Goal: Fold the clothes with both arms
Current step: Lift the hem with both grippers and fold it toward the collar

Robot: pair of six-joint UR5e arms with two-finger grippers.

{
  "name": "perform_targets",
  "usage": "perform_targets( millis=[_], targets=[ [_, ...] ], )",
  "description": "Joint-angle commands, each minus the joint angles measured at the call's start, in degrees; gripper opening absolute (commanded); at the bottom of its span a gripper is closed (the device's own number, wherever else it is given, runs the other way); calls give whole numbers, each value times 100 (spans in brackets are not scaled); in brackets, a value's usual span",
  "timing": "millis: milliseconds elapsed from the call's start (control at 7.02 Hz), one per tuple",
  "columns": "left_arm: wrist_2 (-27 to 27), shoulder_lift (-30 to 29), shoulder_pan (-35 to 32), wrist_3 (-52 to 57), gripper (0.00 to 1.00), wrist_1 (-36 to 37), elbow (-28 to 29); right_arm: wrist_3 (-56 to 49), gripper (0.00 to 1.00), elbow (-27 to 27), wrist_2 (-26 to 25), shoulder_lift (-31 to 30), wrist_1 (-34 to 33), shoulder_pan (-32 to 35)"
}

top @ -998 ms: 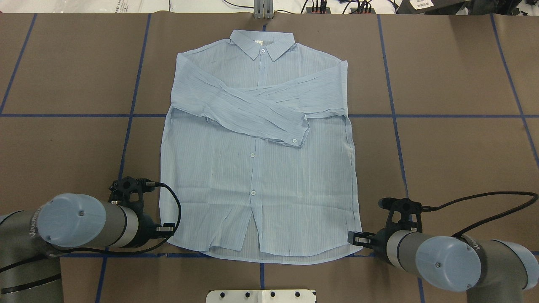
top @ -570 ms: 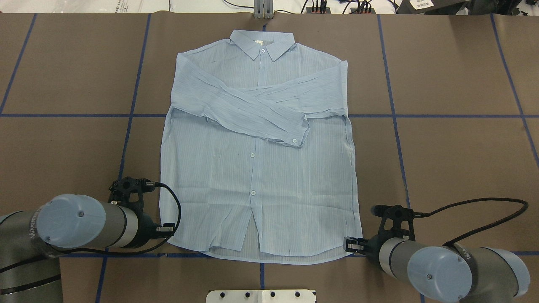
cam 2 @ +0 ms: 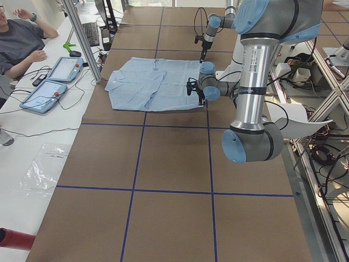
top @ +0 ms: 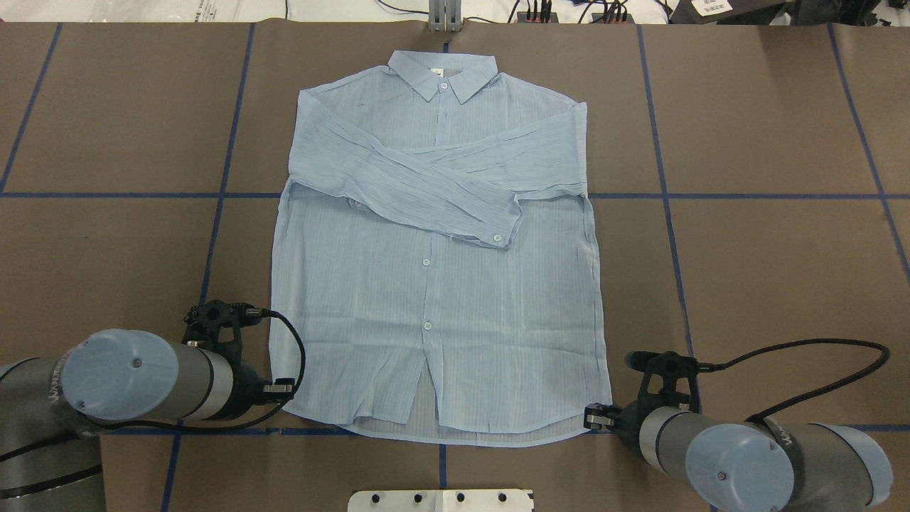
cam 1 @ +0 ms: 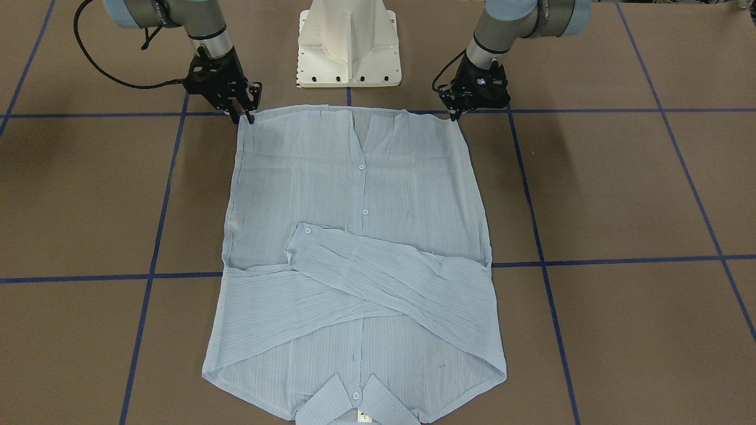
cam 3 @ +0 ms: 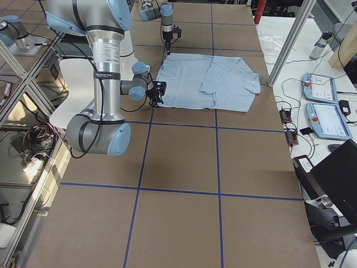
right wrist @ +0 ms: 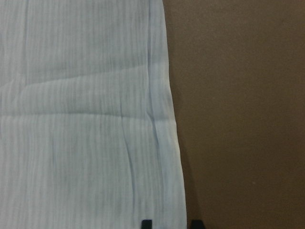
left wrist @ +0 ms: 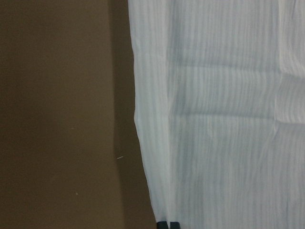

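Lying flat between left claw and right claw: shirt.

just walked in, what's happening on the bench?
Two-arm shirt fold, mid-run. A pale-blue button-up shirt lies flat, front up, sleeves already crossed over the chest. Each gripper is at a hem corner on the robot's side: the left gripper looks pinched on its corner, and the right gripper is open, straddling the edge.

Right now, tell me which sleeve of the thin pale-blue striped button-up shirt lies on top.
The sleeve from the shoulder on the robot's left: it crosses over the other sleeve, and its buttoned cuff shows fully.
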Motion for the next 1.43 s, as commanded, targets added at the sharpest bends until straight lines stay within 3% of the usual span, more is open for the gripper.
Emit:
perform_targets(
  millis=[0, 285, 570, 998, 1140, 1283],
  targets=[
    [0, 2, 13, 0, 0, 0, 0, 0, 0, 17, -6, -13, -9, 14],
    [0, 19, 13, 0, 0, 0, -35, 26, 0, 261, 55, -48, -157, 49],
    [-174, 368, 13, 61, 0, 18, -515, 35, 0, 1495, 659, -57, -1898, 58],
    [-1209, 1230, 592, -9, 0, 192, -2174, 114, 0, 3507, 1819, 30, -3897, 58],
    [-1474, 1023, 567, -9, 0, 820, -2536, 114, 0, 3723, 2170, 283, -4303, 337],
    [-1511, 699, 410, 0, 0, 1157, -2462, 45, 0, 3639, 2244, 720, -4716, 600]
  ],
)
